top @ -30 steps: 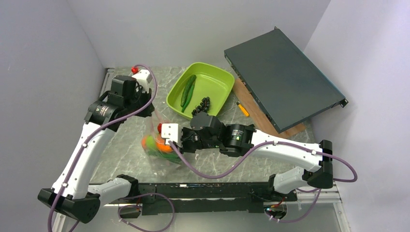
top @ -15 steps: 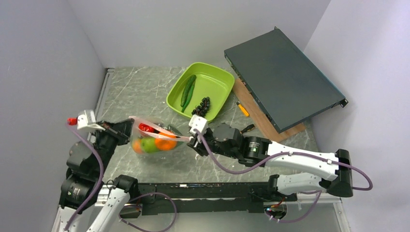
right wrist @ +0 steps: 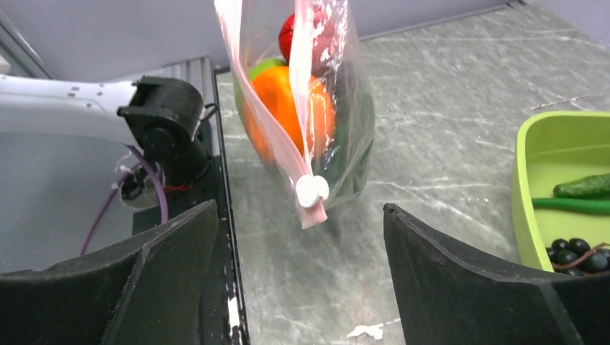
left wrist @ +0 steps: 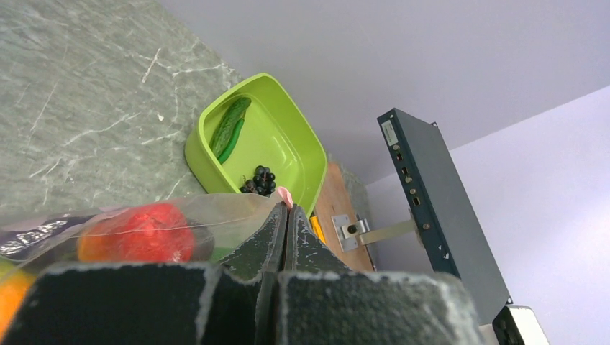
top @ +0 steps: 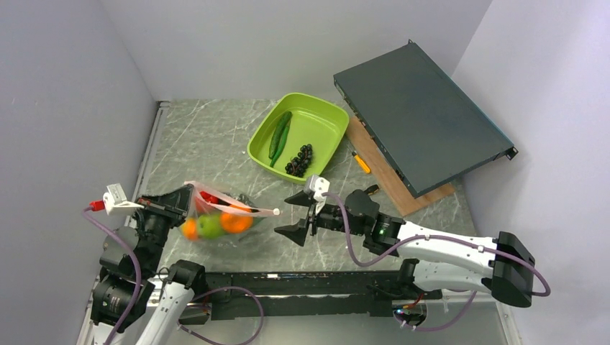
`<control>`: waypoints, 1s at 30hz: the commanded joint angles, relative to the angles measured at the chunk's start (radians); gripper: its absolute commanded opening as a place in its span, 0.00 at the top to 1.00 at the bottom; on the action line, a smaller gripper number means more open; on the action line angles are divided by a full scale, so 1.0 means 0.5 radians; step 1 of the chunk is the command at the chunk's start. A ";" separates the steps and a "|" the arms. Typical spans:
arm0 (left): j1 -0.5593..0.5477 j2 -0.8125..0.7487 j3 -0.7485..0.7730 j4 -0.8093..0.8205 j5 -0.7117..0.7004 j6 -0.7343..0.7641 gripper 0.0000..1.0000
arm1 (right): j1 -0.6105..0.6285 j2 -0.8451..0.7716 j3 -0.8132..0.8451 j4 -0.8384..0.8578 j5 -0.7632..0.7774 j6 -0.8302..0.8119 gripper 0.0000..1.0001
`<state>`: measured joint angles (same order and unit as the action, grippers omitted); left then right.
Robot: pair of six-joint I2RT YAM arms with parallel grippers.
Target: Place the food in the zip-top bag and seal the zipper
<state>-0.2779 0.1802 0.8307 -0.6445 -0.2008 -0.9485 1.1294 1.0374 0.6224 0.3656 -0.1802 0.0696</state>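
Open grey marble bench (top: 208,136) surrounds the clear plastic bag (top: 216,219); left gripper (top: 185,205) pinches its pink zipper (top: 244,203), right gripper (top: 293,215) gapes empty.

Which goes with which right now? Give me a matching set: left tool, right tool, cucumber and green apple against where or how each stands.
Column one:
1. left tool
2. right tool
3. cucumber
4. green apple

Column two:
A. in the lime-green tray
B. open, holding nothing
C. inside the zip-top bag
D. shut on the bag's pink-edged mouth

Pairs: 1-D, 2-B, 3-A, 4-C.
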 commanded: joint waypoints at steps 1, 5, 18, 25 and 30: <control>0.013 -0.033 0.058 0.070 -0.042 -0.100 1.00 | -0.096 0.071 -0.052 0.557 -0.262 0.139 0.14; 0.014 -0.036 0.055 0.082 -0.037 -0.118 1.00 | -0.206 0.183 -0.084 0.765 -0.413 0.291 0.15; 0.013 -0.008 0.096 0.072 -0.013 -0.119 1.00 | -0.385 0.274 -0.173 0.763 -0.724 0.299 0.06; 0.013 0.014 0.077 0.121 0.039 -0.166 1.00 | -0.337 0.495 -0.126 1.004 -0.812 0.327 0.13; 0.015 0.026 0.093 0.108 0.051 -0.172 1.00 | -0.323 0.648 -0.064 1.277 -0.738 0.472 0.32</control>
<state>-0.2760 0.1818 0.8429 -0.6773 -0.1982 -1.0130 0.9623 1.3254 0.5343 0.8158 -0.5514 0.2512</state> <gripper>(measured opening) 0.010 0.756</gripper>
